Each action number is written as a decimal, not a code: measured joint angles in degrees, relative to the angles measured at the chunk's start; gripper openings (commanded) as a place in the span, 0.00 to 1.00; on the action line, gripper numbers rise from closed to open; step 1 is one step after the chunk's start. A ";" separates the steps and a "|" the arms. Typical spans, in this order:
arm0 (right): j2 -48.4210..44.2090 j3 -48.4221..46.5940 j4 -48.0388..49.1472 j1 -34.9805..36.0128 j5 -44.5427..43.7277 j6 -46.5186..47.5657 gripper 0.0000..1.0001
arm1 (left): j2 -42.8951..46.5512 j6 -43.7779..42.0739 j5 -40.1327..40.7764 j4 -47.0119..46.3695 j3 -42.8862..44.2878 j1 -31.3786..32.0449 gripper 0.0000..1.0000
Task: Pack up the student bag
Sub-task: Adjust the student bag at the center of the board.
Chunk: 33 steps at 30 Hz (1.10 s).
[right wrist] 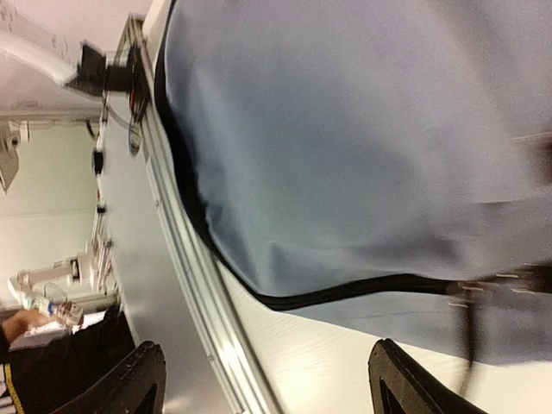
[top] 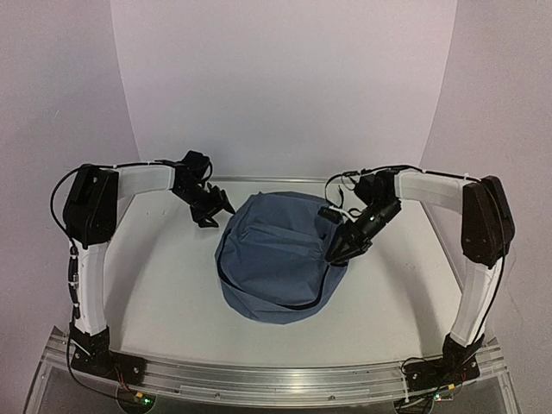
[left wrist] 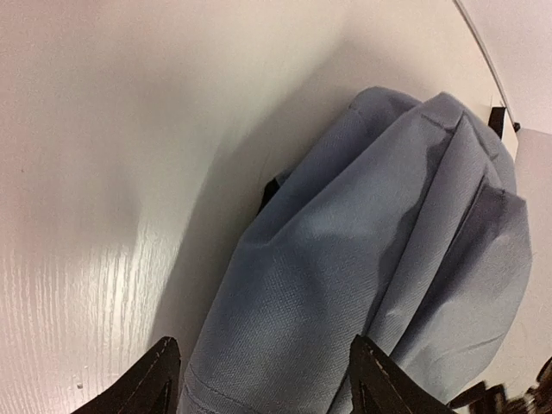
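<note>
**Q:** What is on the left?
**A:** The left gripper hovers above the white table, just beside the far left edge of the student bag. Its 2 fingers stand wide apart and hold nothing.

**Q:** And in the middle?
**A:** The student bag, slate blue and dome-shaped, lies flat at the middle of the table. A dark zipper curves along its near edge.

**Q:** And on the right?
**A:** The right gripper is over the bag's right side. Its 2 fingers are also spread wide, with nothing gripped between them. I cannot tell whether the tips touch the fabric.
</note>
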State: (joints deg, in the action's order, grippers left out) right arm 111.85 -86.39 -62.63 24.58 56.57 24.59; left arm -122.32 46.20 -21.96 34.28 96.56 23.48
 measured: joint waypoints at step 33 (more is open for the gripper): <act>16.69 -12.65 5.36 -11.18 -2.21 -9.32 0.79 | 8.54 -6.81 6.79 2.09 -12.07 16.03 0.51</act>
State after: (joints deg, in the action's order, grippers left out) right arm 128.54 -99.03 -57.28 13.41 54.36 15.27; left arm -113.78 39.39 -15.16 36.37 84.49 39.51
